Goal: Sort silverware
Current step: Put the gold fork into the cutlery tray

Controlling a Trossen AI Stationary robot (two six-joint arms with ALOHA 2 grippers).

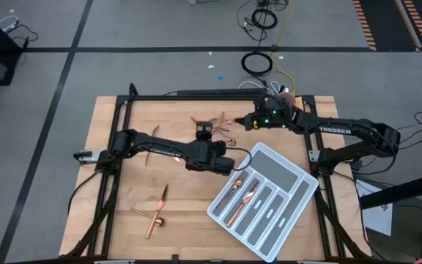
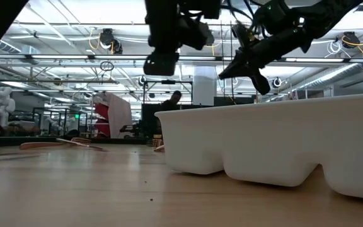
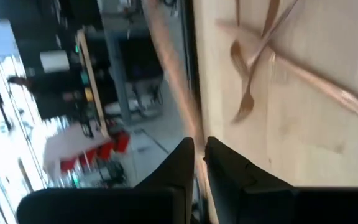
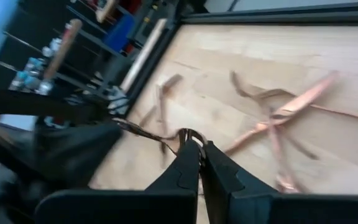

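Wood table point(image 1: 123, 183) on a grey taped floor, cables coiled past the 12 o'clock edge. Grey tray point(image 1: 297, 192) sits toward 4 o'clock w/ a few copper pieces point(image 1: 242, 198) in its slots. Loose silverware elsewhere: a crossed pair point(image 1: 154, 214) near 7 o'clock, a heap point(image 1: 218, 125) near 12.

My left gripper point(image 1: 234, 166) hangs mid-table, just beside the tray's 10 o'clock corner, holding nothing between narrowly parted fingers point(image 3: 179, 171). My right gripper point(image 1: 249, 121) is over the 12 o'clock heap, closed tight on a thin copper piece point(image 4: 151, 132), lifted off the wood.
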